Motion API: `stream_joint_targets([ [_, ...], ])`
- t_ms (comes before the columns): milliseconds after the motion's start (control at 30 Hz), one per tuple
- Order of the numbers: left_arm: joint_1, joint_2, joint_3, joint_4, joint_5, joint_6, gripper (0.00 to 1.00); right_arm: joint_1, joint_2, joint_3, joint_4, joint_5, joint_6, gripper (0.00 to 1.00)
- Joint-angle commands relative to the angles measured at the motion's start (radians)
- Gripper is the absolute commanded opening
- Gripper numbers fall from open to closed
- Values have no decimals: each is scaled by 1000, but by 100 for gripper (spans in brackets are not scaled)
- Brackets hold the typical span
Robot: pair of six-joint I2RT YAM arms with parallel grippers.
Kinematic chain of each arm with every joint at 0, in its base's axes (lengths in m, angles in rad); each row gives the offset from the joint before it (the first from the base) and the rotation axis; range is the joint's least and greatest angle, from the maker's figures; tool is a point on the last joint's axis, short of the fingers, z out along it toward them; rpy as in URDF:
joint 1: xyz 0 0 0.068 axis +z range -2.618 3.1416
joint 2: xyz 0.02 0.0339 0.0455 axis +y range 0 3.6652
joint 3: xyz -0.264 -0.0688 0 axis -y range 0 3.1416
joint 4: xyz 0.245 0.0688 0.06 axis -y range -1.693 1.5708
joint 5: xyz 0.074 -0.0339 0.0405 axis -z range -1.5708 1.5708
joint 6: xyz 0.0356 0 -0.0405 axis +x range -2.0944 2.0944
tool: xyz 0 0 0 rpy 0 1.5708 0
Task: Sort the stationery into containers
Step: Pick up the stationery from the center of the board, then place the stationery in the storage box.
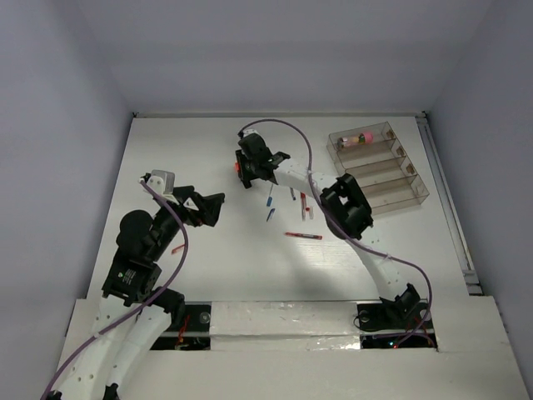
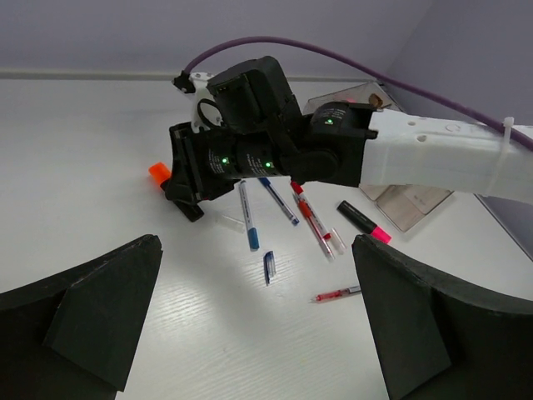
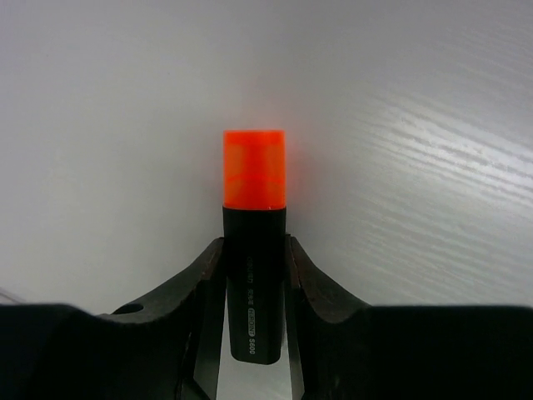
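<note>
One orange-capped highlighter [image 3: 254, 171] was clamped by its barrel in the right gripper [image 3: 254, 248], well left of the organiser [image 1: 391, 190], probably ready to carry over; left gripper [image 1: 208, 208] gaped open, empty.

place: robot lab cell | evidence: white table [image 1: 233, 267], bare grey walls [image 1: 58, 100], taped edge [image 1: 283, 318]

A white wood-grained table [image 1: 233, 271] is enclosed by pale grey walls [image 1: 58, 125]. A metal rail [image 1: 452, 217] is fixed along the table's right edge, and a crinkled white strip [image 1: 283, 318] is laid along its near edge.
</note>
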State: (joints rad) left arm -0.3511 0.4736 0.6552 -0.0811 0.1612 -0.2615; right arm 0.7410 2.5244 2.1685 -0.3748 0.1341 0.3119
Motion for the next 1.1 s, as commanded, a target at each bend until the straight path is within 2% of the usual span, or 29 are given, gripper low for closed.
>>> stream_joint_targets([
  [0,6,-10,38,37,12,-5,99,9,-153,-130,295,-28,140,2],
  [100,6,-13,38,34,11,-5,99,9,-205,-131,364,2,197,2],
  [200,6,-23,40,32,8,-5,99,0,-312,-202,470,70,236,2],
  [300,6,-33,40,30,6,-4,99,-47,-485,-437,603,125,277,2],
  [333,6,-38,40,29,5,-4,99,-63,-530,-570,632,136,291,2],
  [400,6,-46,40,27,3,-4,99,-107,-663,-704,688,162,344,1],
  [567,-15,-52,41,27,0,-4,99,-314,-910,-1123,777,223,447,1],
  [700,-15,-47,40,30,4,-4,99,-417,-1062,-1272,775,357,455,2],
  [833,-15,-40,38,35,14,-5,99,-550,-1064,-1293,729,323,507,3],
  [1067,-15,-32,37,38,15,-5,99,-651,-948,-1225,720,202,614,5],
])
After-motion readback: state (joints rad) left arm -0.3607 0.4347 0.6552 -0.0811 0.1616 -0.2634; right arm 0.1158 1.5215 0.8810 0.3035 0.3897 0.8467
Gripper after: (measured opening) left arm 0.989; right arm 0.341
